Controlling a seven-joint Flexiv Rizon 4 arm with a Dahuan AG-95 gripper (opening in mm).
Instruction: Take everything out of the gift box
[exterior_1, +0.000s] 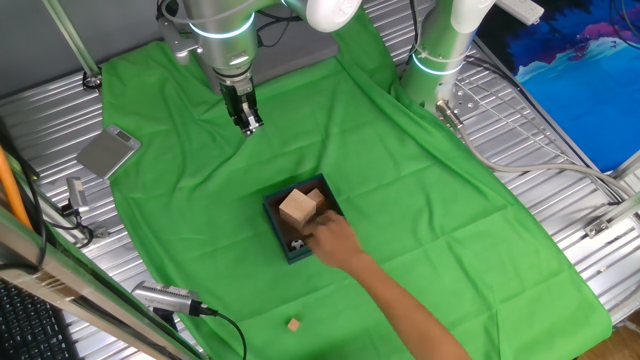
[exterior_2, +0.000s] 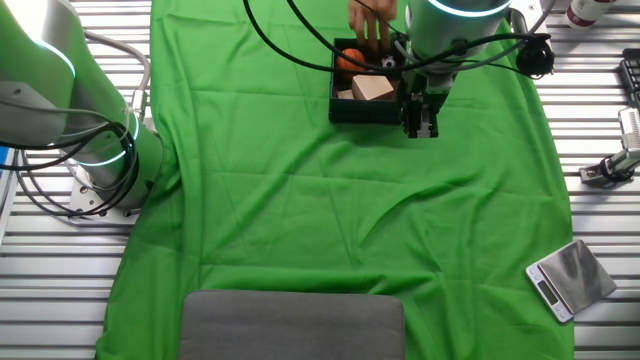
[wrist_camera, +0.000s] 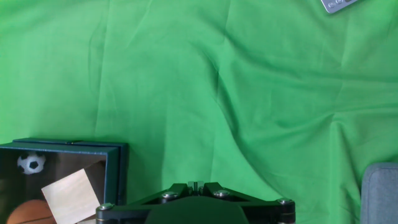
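Gripper (exterior_1: 250, 127) hangs above the green cloth (exterior_1: 400, 180), nothing between the fingers; closed. Gift box (exterior_1: 277, 212) sits on the cloth just beside it, off to one side, not under the fingers. Inside: wooden cube (exterior_1: 297, 207) leaning tilted, orange ball (exterior_2: 349, 60), tiny soccer ball (wrist_camera: 30, 163). A person's hand (exterior_1: 333, 240) reaches into the box on the side away from the gripper. Another small wooden cube (exterior_1: 293, 324) lies on the cloth well beyond the box. Grey scale (exterior_2: 570, 280) partly on the cloth, far from the gripper.
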